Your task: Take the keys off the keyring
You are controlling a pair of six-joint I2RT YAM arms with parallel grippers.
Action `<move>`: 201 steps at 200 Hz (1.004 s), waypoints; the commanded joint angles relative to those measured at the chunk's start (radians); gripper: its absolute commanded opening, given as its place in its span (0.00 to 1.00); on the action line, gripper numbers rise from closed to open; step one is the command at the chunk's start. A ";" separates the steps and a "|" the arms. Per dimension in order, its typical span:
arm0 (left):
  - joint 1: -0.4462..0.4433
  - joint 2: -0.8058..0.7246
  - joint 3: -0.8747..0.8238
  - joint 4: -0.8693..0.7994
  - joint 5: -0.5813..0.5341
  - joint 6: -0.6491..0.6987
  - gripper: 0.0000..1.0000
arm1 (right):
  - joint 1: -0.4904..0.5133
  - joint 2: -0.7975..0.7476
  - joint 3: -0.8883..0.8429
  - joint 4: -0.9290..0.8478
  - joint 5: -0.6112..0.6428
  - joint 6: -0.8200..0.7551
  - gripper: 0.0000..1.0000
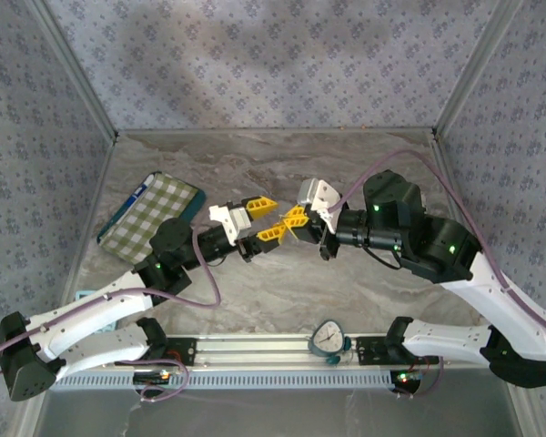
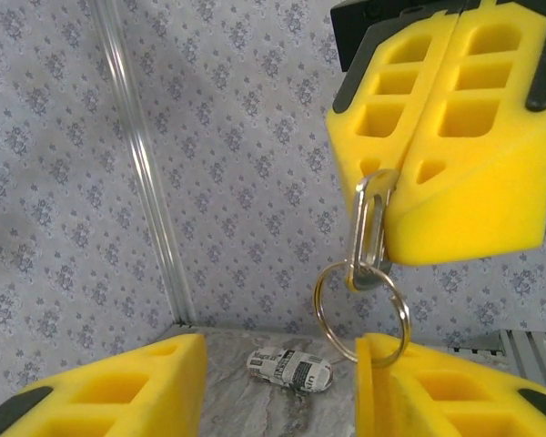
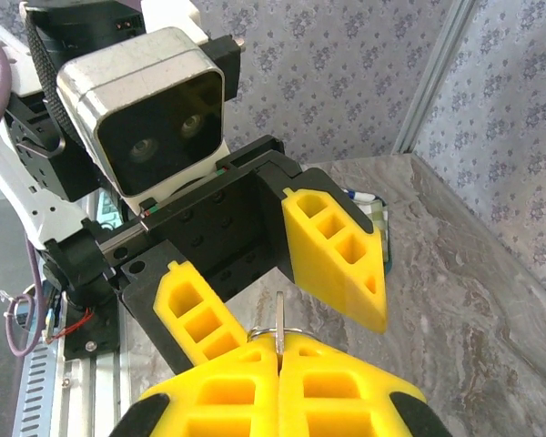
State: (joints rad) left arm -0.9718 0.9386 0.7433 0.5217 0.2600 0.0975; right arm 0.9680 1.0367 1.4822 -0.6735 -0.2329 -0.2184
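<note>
My right gripper (image 1: 296,220) (image 3: 279,344) is shut on a silvery clip (image 2: 373,223), held in the air over the table's middle. A round keyring (image 2: 359,309) hangs from the clip's lower end. In the right wrist view the clip (image 3: 279,314) is a thin edge-on strip rising from the shut pads. My left gripper (image 1: 269,219) (image 2: 280,353) faces it, open. The ring's lower edge touches or overlaps the tip of its right finger (image 2: 455,391). The keys are hidden; I make out no yellow-orange-headed piece.
A green-and-white checked pouch (image 1: 152,217) lies at the back left of the marble table (image 1: 282,291). A small newsprint-patterned bundle (image 2: 289,370) lies on the table's right side, well beyond the ring. A round dial (image 1: 328,339) stands on the front rail. Patterned walls close three sides.
</note>
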 commanded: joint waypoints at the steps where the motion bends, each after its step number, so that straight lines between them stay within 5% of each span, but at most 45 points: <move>1: -0.007 -0.001 0.018 0.050 -0.011 0.015 0.49 | -0.009 -0.020 -0.003 0.041 -0.034 0.038 0.00; 125: -0.020 0.025 0.041 0.120 0.003 0.028 0.59 | -0.031 -0.035 -0.035 0.068 -0.057 0.075 0.00; 145: -0.022 0.027 0.045 0.109 0.012 0.036 0.43 | -0.037 -0.038 -0.039 0.068 -0.065 0.082 0.00; 201: -0.022 0.014 0.041 0.117 -0.003 0.029 0.31 | -0.056 -0.052 -0.056 0.097 -0.086 0.099 0.00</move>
State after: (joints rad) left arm -0.9897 0.9657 0.7506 0.5888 0.2646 0.1280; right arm 0.9222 1.0039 1.4342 -0.6151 -0.2913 -0.1513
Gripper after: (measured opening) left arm 0.329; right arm 0.051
